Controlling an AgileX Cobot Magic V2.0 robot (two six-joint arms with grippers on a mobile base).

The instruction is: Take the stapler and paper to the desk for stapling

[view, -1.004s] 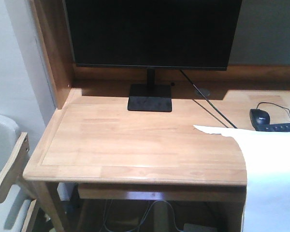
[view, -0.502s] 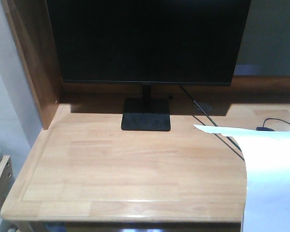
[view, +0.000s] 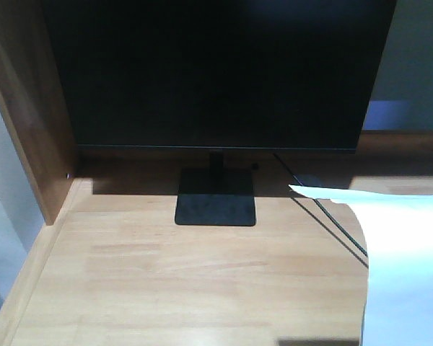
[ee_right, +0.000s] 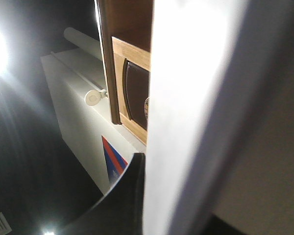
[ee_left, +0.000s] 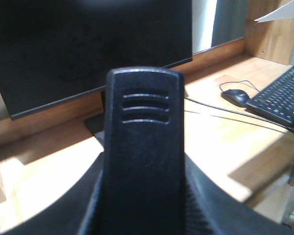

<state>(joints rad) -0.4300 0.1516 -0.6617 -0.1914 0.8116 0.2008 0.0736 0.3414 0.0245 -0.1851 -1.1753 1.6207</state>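
paper (view: pixel 404 267): thin, light, floppy, hanging at near right; hold by an edge
right tool (ee_right: pixel 152 210): pinched on the paper
left tool (ee_left: pixel 142 223): closed round the stiff stapler (ee_left: pixel 142 142)

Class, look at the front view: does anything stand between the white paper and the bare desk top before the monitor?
Nothing visible does. The paper hangs at the right; the desk beside it is bare wood. The monitor stand sits further back; only a thin dark cable runs by the paper's edge.

Office: desk (view: pixel 166 274), monitor (view: pixel 216 72), keyboard (ee_left: pixel 279 95), mouse (ee_left: pixel 235 96).
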